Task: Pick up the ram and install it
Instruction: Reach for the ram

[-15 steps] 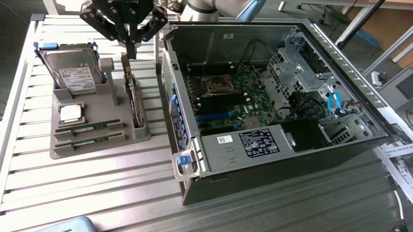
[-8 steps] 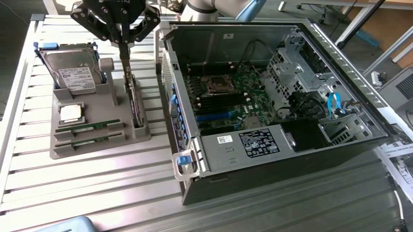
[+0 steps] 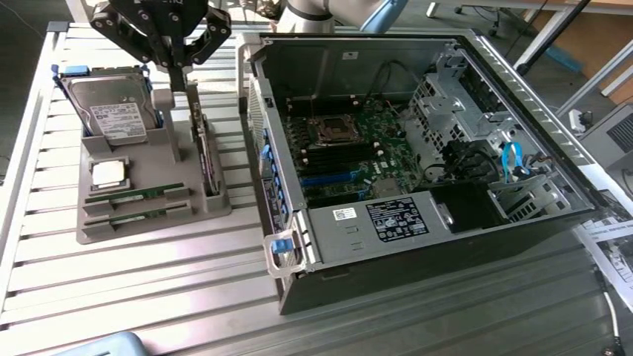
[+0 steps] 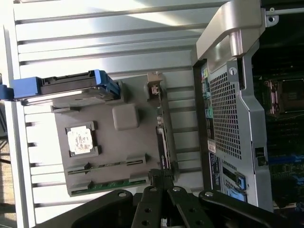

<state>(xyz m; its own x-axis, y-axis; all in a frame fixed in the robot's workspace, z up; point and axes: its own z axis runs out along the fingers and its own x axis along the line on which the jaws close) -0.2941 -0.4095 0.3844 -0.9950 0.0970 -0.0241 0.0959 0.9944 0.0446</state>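
The slatted bench is carrying an open computer case toward the exterior view's right, its motherboard exposed. A grey tray is sitting just beside it, toward the exterior view's left. A hard drive is standing at the tray's end farther from the exterior camera. An expansion card is standing upright along the edge nearer the case. The tool is hanging above the tray, fingers pressed together and pinching nothing, well apart from the ram. The ram is lying in a tray slot at the nearer end, with a second stick just beside it. A silver CPU is resting between the hard drive and the ram.
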